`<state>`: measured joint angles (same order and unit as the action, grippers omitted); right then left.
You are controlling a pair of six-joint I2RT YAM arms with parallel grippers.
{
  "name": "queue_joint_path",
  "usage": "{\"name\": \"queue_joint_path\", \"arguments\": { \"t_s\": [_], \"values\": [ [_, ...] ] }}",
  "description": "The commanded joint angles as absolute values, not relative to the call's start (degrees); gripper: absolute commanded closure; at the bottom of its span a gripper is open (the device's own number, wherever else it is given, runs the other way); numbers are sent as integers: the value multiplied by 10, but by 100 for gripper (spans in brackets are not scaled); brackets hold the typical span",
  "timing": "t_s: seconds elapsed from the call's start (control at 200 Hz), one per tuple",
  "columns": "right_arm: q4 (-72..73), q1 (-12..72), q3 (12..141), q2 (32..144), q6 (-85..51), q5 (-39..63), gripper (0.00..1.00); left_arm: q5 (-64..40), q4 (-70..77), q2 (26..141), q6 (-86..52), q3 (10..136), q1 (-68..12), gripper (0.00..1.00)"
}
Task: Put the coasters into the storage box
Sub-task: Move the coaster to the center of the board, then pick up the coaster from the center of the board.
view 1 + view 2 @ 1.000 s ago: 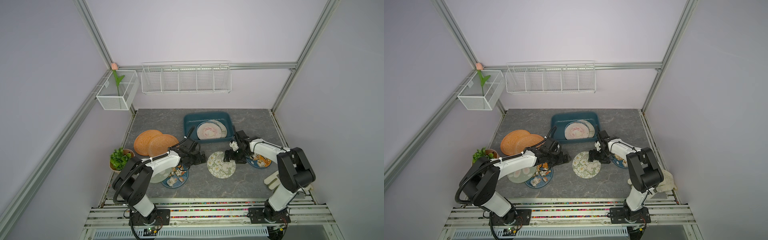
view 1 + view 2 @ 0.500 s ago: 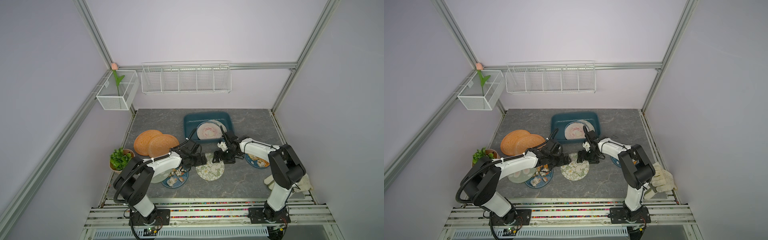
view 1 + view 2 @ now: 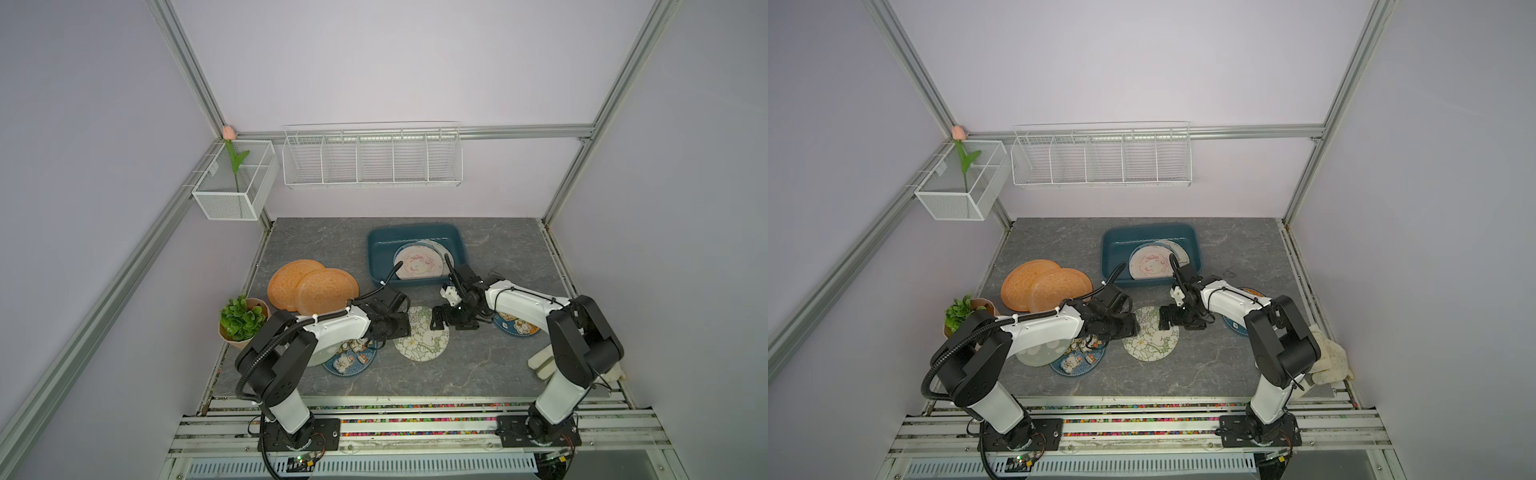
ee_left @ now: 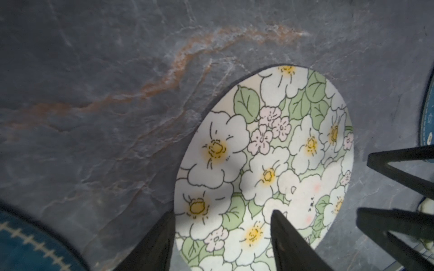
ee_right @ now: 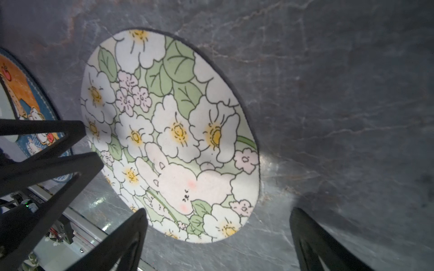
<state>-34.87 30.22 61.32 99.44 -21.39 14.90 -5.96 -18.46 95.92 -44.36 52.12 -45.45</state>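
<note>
Floral coaster (image 3: 422,345) slid leftward; left end effector (image 4: 223,214), right end effector (image 5: 218,211) both released; storage box (image 3: 415,230) holds three coasters (image 3: 417,264).

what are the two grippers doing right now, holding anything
left gripper: open, jaws astride the edge of the floral coaster, not gripping it.
right gripper: open wide, holding nothing.

White-shelled arms (image 3: 336,328), black joints (image 3: 582,345) and bases (image 3: 299,432), corrugated black cable (image 3: 286,331), black triangular-framed jaws.
</note>
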Motion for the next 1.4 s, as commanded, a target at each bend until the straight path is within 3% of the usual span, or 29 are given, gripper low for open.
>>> {"name": "queue_joint_path", "arguments": {
  "t_s": [0.0,0.41,0.71,1.19,1.395],
  "values": [
    [-354,305,609,996,-203,142,1,-53,-186,975,-454,509,-461,37],
    [-338,309,608,1022,-205,170,17,-57,-189,986,-458,516,-466,39],
    [-333,312,610,1025,-206,174,35,-61,-192,991,-458,522,-468,40],
    [-334,312,618,1024,-207,175,87,-60,-199,991,-454,532,-469,40],
    [-347,311,621,1011,-208,179,93,-58,-204,987,-451,537,-469,37]
  ]
}}
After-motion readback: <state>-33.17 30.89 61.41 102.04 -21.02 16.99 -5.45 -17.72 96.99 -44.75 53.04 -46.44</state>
